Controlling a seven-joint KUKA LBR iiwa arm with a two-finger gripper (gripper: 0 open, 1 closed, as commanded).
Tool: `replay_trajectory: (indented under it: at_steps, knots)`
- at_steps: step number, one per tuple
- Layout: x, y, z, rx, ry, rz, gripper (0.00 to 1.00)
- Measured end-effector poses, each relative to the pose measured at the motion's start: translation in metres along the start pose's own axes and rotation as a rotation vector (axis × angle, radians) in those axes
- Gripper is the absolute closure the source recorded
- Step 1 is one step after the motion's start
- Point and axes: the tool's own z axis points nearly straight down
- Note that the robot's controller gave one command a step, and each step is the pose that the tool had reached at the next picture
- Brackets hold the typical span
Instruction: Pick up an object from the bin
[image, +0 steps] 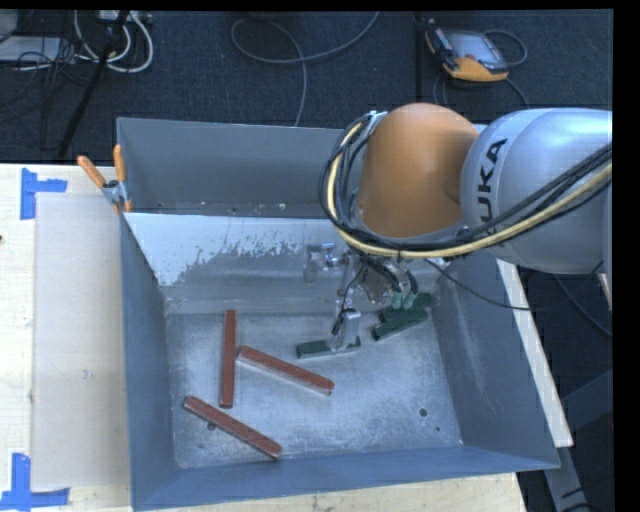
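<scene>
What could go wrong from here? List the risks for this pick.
1. The gripper sits at the right end of a thin dark green strip lying flat on the bin floor; it may slide away rather than lift.
2. A second dark green piece lies close on the right and could get nudged or dragged along.
3. The nearest brown stick ends just below the strip and might be bumped.
</scene>
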Motion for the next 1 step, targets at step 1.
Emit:
replay_trajectory:
  at_steps: [1]
  knots:
    - [0.0191,-0.0101,0.1153,-0.001,0.01,-0.009,0.0]
